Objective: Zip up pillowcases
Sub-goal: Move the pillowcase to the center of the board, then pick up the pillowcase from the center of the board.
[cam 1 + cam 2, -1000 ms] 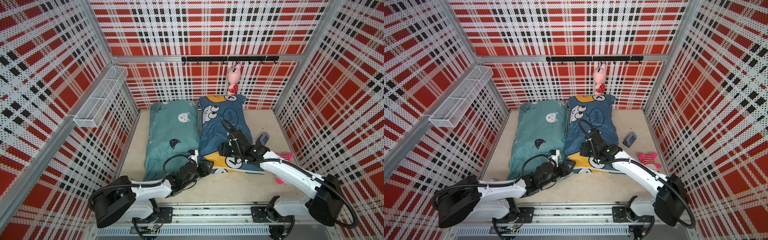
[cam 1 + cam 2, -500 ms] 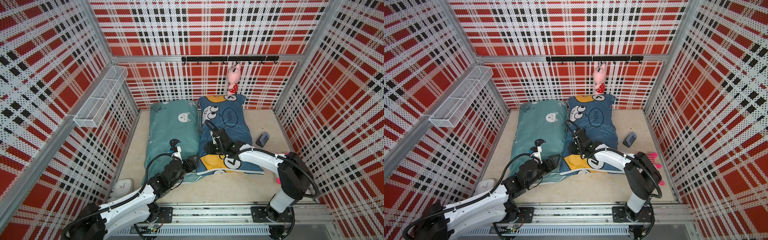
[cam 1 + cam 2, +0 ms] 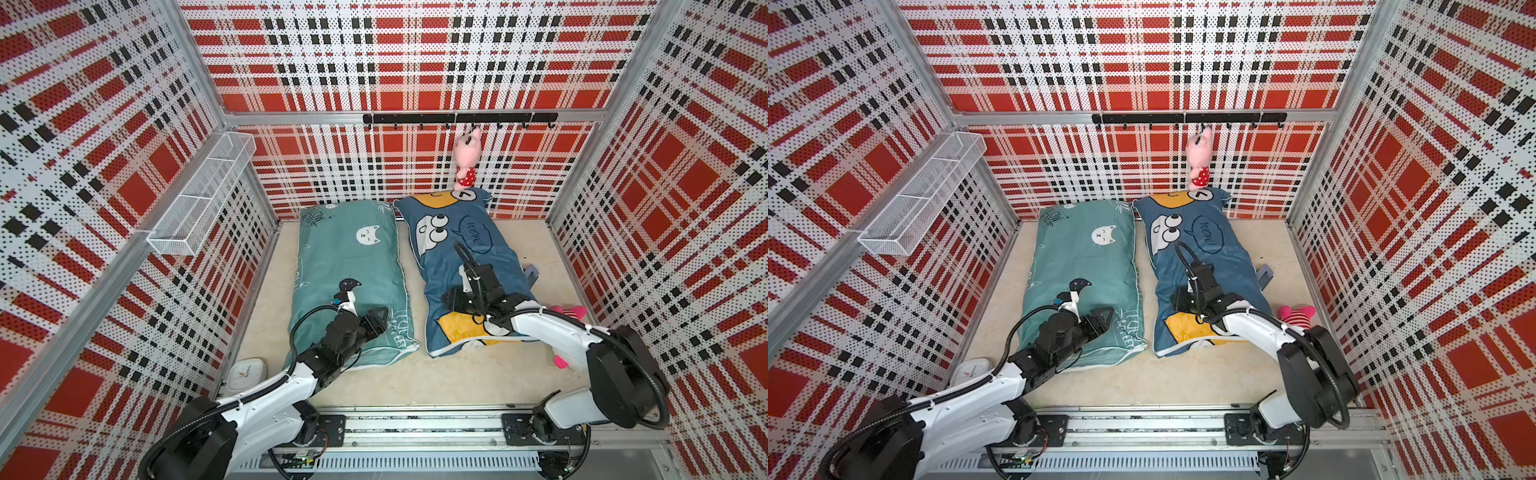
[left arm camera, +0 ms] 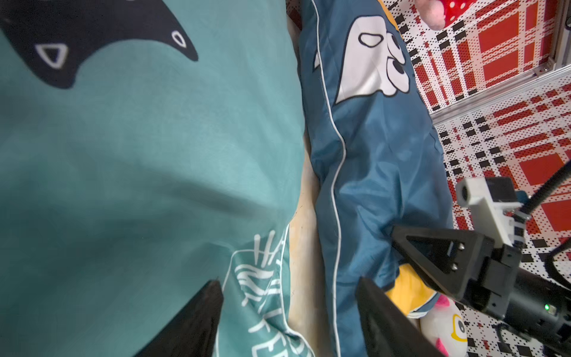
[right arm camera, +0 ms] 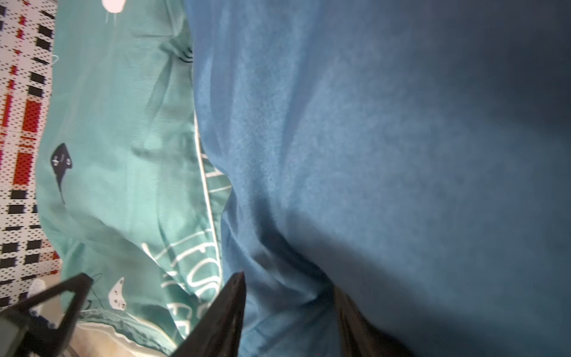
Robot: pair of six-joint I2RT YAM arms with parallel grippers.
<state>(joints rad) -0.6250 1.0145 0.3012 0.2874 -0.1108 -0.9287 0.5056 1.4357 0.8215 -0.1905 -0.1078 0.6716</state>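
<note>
Two pillowcases lie side by side on the beige floor. The teal pillowcase (image 3: 349, 257) (image 3: 1088, 266) with cat faces is on the left. The dark blue pillowcase (image 3: 449, 253) (image 3: 1225, 266) with a googly-eyed cartoon is on the right. My left gripper (image 3: 381, 318) (image 4: 287, 296) is open over the teal pillowcase's near right corner, holding nothing. My right gripper (image 3: 451, 300) (image 5: 289, 309) presses down on the blue pillowcase (image 5: 370, 154) near its left edge. Its jaws stand apart with a fold of blue cloth bulging between them. No zipper shows in any view.
A pink plush (image 3: 467, 158) hangs from the black hook rail on the back wall. A striped pink plush (image 3: 569, 311) and a small grey block (image 3: 533, 272) lie right of the blue pillowcase. A white clock (image 3: 246, 374) lies by the left wall, under a wire basket (image 3: 199, 208).
My left gripper has moved left, from the blue pillowcase's near corner to the teal one's. My right gripper shifted left, then back. A floor gap has opened between the pillowcases' near ends.
</note>
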